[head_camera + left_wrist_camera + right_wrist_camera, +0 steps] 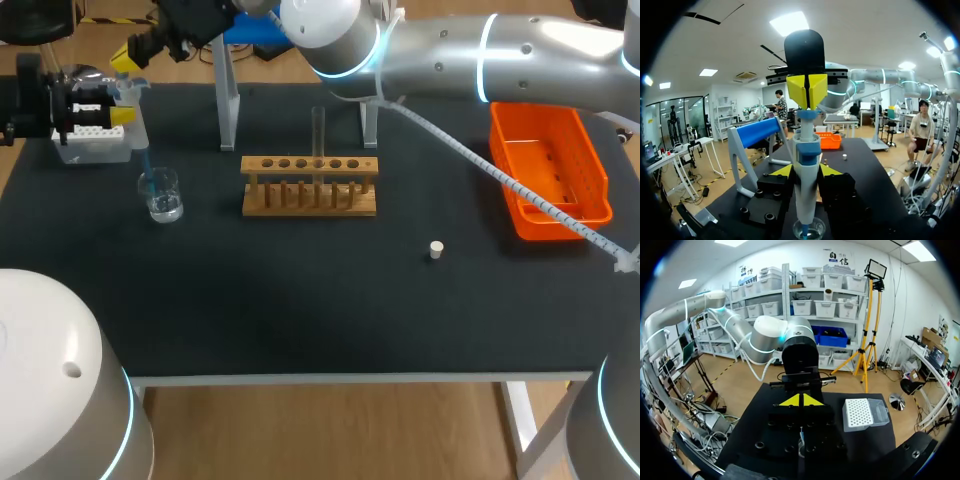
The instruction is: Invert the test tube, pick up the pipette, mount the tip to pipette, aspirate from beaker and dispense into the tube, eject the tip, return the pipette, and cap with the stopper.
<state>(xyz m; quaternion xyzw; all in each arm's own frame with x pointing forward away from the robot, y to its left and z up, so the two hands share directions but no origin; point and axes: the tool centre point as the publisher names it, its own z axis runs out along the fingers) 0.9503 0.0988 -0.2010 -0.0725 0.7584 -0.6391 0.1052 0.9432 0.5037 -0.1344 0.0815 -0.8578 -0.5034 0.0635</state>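
Left gripper [805, 170] closed on the pipette [807, 150], one yellow finger on each side of the white and blue body, pipette upright. Its lower end points down into the beaker [160, 194], which holds clear liquid and stands on the tabletop [300, 290] near the left side; can't tell if the tip touches the liquid. Right arm comes in from the right and reaches across to the far left. Right gripper [807, 92] has its yellow tips pressed together with nothing between them, sitting right on the top end of the pipette, above the left gripper.

Tip box [95, 148] is just behind the beaker, under the left gripper. The white pipette stand [228, 110] is at the back, left of the middle. The wooden rack [310, 190] is mid-table, with the test tube [318, 130] upright in one of its middle holes, uncapped. The small white stopper [436, 250] sits alone on the tabletop, right of the rack and nearer the front, well apart from it. Orange bin [548, 225] at the right side
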